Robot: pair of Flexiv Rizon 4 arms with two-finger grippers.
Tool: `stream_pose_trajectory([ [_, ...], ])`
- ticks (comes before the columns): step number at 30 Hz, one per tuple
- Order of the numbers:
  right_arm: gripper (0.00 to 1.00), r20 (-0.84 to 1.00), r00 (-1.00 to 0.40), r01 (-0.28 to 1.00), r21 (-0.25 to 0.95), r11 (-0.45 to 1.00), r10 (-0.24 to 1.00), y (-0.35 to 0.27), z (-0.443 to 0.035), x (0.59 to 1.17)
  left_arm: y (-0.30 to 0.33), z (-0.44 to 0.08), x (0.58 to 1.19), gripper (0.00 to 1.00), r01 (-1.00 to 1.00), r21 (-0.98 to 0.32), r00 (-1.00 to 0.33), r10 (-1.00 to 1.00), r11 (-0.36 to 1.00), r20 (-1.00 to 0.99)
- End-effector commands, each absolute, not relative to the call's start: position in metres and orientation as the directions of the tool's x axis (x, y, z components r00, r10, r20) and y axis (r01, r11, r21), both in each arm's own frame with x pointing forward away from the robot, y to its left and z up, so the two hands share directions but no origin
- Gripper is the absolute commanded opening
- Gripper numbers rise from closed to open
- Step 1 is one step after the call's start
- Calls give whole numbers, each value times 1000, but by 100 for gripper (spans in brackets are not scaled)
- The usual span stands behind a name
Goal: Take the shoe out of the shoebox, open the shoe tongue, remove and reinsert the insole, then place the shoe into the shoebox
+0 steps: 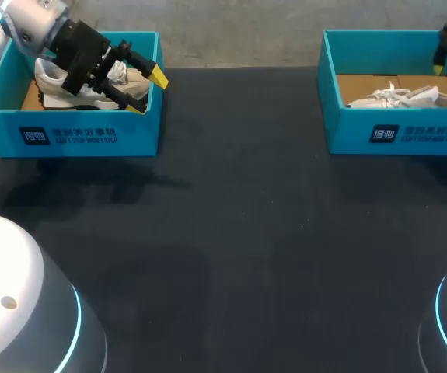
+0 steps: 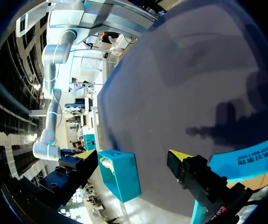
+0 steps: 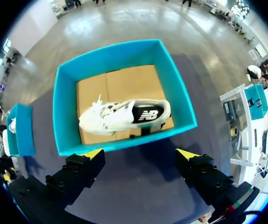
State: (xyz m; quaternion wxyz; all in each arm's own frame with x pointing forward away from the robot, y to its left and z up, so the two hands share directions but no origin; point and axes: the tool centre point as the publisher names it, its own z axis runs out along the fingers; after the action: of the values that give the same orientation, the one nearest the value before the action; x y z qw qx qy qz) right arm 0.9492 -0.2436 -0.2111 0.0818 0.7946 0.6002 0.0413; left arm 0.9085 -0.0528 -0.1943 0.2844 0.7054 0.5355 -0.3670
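Two teal shoeboxes stand at the table's far side. The left shoebox (image 1: pixel 91 136) holds a pale shoe (image 1: pixel 52 78). Over that box's right part my left gripper (image 1: pixel 147 92) hangs open and tilted, nothing between its yellow fingertips (image 2: pixel 179 156). The right shoebox (image 1: pixel 398 132) holds a white shoe (image 1: pixel 406 97) lying on its side on brown cardboard. My right gripper (image 3: pixel 140 154) is open and empty, high above that shoebox (image 3: pixel 64 107), with its white shoe (image 3: pixel 124 114) just ahead of the fingers. In the head view only a small part of this gripper (image 1: pixel 443 54) shows, at the box's far right.
The dark table (image 1: pixel 239 233) stretches wide between and in front of the two boxes. From the left wrist, the right shoebox (image 2: pixel 122 175) sits across the table. From the right wrist, the left shoebox (image 3: pixel 19 130) shows off to the side.
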Motion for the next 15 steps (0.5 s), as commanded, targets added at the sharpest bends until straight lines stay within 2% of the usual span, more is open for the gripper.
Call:
stream_pose_trajectory([
  [1, 100, -39, 279, 934, 242, -262, 959, -236, -208, 932, -53, -194, 908, 100, 965, 10, 158, 549, -264, -821],
  [15, 100, -39, 283, 933, 241, -266, 958, -235, -208, 931, -53, -194, 908, 100, 965, 10, 158, 549, -264, -821],
])
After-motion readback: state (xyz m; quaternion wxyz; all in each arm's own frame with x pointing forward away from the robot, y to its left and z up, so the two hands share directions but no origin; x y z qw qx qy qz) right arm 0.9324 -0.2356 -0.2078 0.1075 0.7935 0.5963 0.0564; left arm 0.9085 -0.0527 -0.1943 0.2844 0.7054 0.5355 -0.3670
